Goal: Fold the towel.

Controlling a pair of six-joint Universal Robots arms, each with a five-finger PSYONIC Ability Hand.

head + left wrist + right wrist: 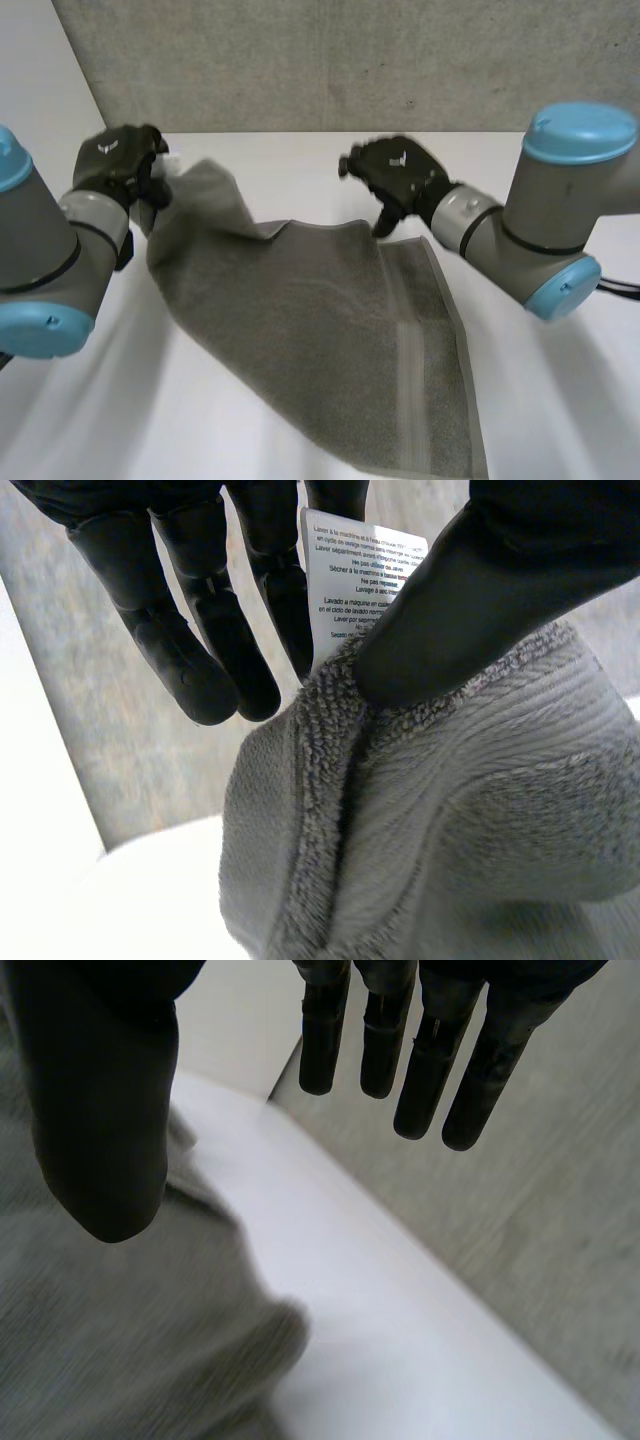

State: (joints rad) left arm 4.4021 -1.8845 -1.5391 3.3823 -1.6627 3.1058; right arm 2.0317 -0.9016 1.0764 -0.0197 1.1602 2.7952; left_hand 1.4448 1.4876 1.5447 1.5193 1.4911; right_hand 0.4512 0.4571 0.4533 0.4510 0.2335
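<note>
The towel (pixel 330 330) lies on the table (pixel 560 420), mostly spread out flat. Its long way runs from the far left corner of the table down to the near right edge. The towel's far left corner is lifted off the table. The left hand (pixel 118 160) has that corner. Its thumb (pixel 470 590) pushes the cloth and the white label (pixel 350 580) against its fingers (pixel 290 610), so it pinches the towel. The other fingers are nearly straight.

The right hand (pixel 400 172) is near the far edge of the table, close to the towel's other far corner. Its fingers are straight and spread away from its thumb, and it holds nothing. The towel lies on the thumb side of this hand, just below it. I cannot tell if the thumb tip touches the cloth.

I think the next job is for the right hand to go down and take that far corner, since it is the nearer hand. Then both hands could bring the far edge over to the near edge. If the right hand takes the middle of the edge and not the corner, the fold may go crooked.
</note>
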